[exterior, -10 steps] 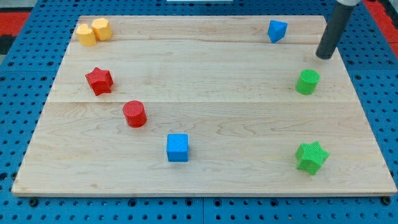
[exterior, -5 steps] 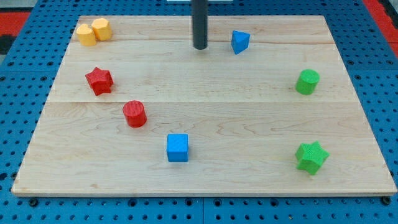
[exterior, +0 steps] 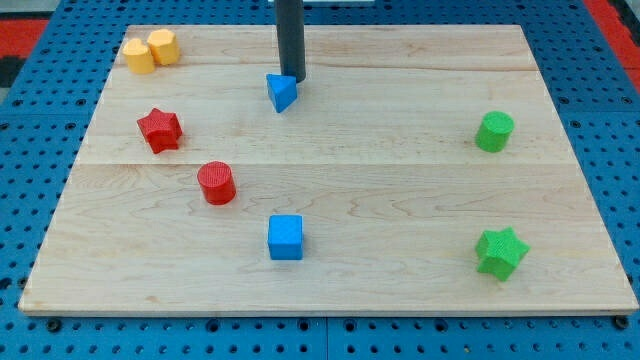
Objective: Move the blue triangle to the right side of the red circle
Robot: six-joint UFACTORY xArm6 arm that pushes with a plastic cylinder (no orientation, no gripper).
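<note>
Two yellow blocks (exterior: 150, 51), two red (exterior: 187, 156), two blue (exterior: 284, 165), two green (exterior: 497, 190).

base: blue pegboard (exterior: 40, 330) with a regular grid of dark holes, showing on all sides of the wooden board (exterior: 400, 200) | board: pale planks, grain running the view's left to right | beyond board's top corners: red pegboard patches (exterior: 20, 30) | light: even, soft shadows

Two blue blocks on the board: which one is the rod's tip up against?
The blue triangle near the view's top: my tip sits right at its upper edge. The blue cube lies far below, toward the view's bottom, beyond the red circle.
</note>
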